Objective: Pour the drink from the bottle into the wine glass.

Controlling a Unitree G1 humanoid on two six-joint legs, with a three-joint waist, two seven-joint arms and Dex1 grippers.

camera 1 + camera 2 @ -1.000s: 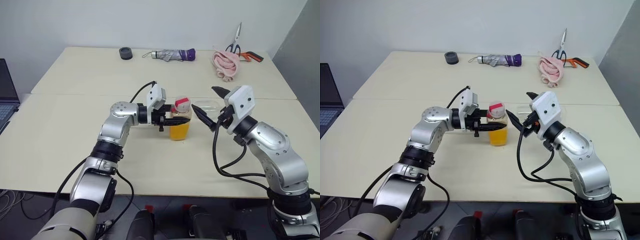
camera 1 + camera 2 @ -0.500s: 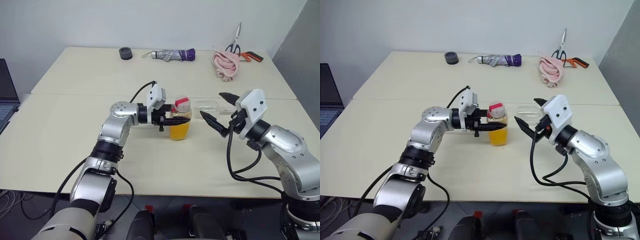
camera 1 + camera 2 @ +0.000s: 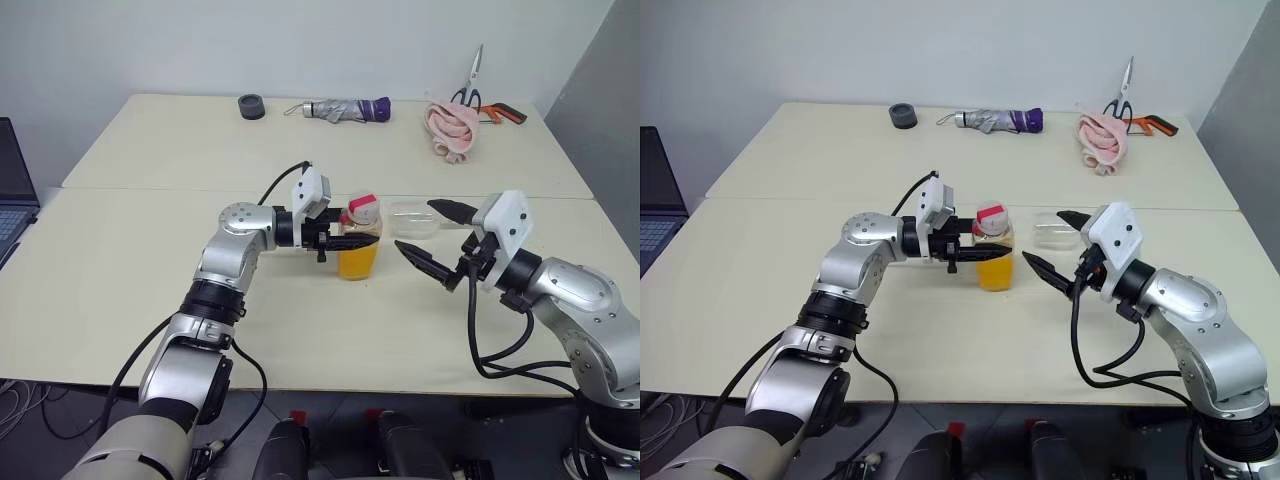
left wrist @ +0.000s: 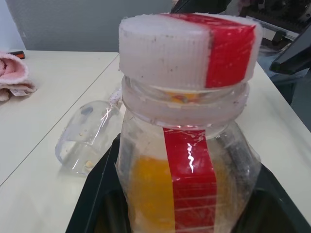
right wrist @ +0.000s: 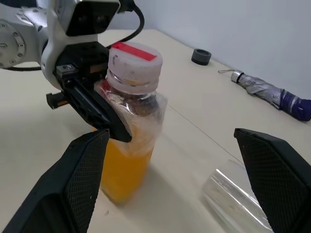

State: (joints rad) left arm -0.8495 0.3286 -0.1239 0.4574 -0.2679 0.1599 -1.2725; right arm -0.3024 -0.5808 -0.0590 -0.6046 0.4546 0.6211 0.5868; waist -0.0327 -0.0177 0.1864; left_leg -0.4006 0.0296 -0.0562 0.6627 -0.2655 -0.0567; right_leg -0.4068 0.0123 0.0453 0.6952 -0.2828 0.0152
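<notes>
Head views: the bottle (image 3: 360, 240), cap still on, is being clamped at centre frame by the left gripper (image 3: 345, 242); the right gripper (image 3: 432, 240), right of it, is spread wide, empty.
Left wrist: the wine glass (image 4: 87, 138) is lying tipped over at left.
Right wrist: the cap (image 5: 134, 60) is being faced; uncapping and standing the glass are judged needed first.

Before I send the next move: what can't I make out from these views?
- Wine glass: lies on its side behind the right gripper; stem and foot not visible in head views.
- Glass in left wrist view: partly hidden by the bottle.
- Bottle's middle: partly covered by the left gripper's fingers.
</notes>
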